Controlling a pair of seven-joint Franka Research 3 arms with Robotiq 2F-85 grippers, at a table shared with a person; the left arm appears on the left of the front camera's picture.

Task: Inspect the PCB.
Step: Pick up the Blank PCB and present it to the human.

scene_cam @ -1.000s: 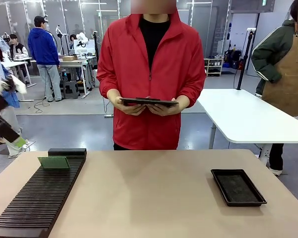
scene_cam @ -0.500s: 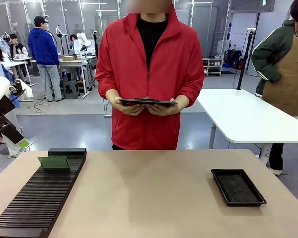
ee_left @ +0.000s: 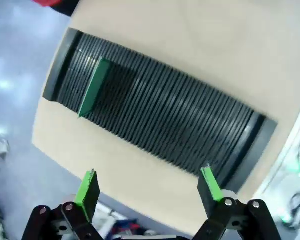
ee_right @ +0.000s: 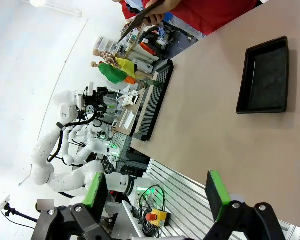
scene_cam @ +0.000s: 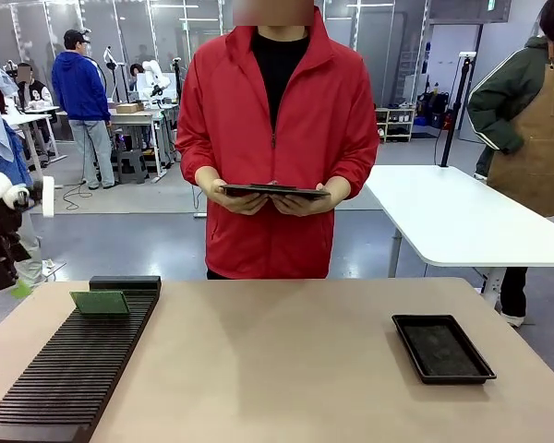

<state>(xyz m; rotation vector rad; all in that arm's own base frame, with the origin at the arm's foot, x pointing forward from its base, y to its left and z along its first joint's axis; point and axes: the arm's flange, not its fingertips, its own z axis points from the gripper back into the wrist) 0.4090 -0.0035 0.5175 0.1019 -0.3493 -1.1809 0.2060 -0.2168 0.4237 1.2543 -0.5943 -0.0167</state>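
The PCB (scene_cam: 100, 303) stands on edge in a far slot of the black rack (scene_cam: 69, 374) on the tan table (scene_cam: 277, 369), a black tray (scene_cam: 441, 348) well apart, a white table (scene_cam: 462, 217) beyond; left gripper (ee_left: 150, 182) and right gripper (ee_right: 157, 192) gape wide, empty.

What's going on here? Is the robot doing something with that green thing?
The robot holds nothing yet. The left gripper hangs near the black rack, jaws open, where the green PCB stands upright in a slot. The right gripper is open too. A person across the table holds a clipboard.
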